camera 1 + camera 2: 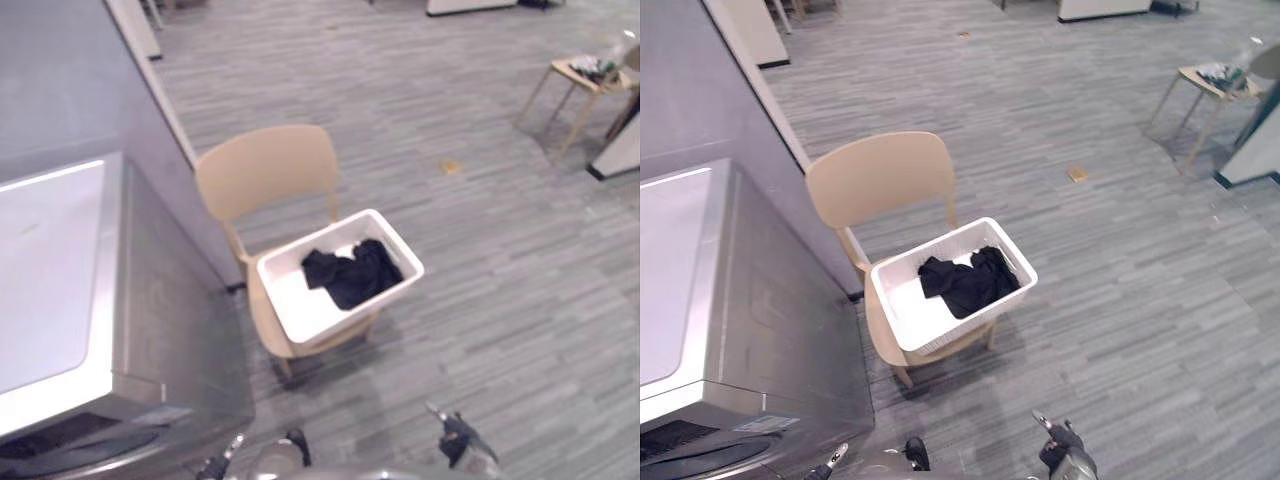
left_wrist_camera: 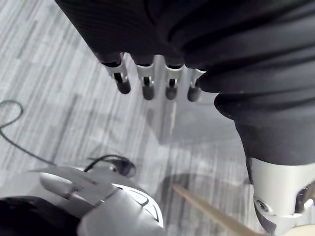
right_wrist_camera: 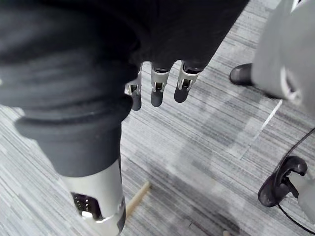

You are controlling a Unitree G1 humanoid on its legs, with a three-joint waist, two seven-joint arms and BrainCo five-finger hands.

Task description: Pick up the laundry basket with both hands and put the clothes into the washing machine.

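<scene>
Left eye view, washing machine (image 1: 60, 300) cropped, dark clothes (image 1: 352, 273) in laundry basket (image 1: 303, 312)

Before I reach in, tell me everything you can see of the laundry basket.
The laundry basket is white, rectangular and open-topped, plastic-looking, with finely woven-patterned walls. It sits upright on the seat of a beige chair, turned at an angle to the backrest; one corner seems to overhang the seat. A heap of dark clothes lies in the end farther from the washing machine; the other end is bare.
</scene>
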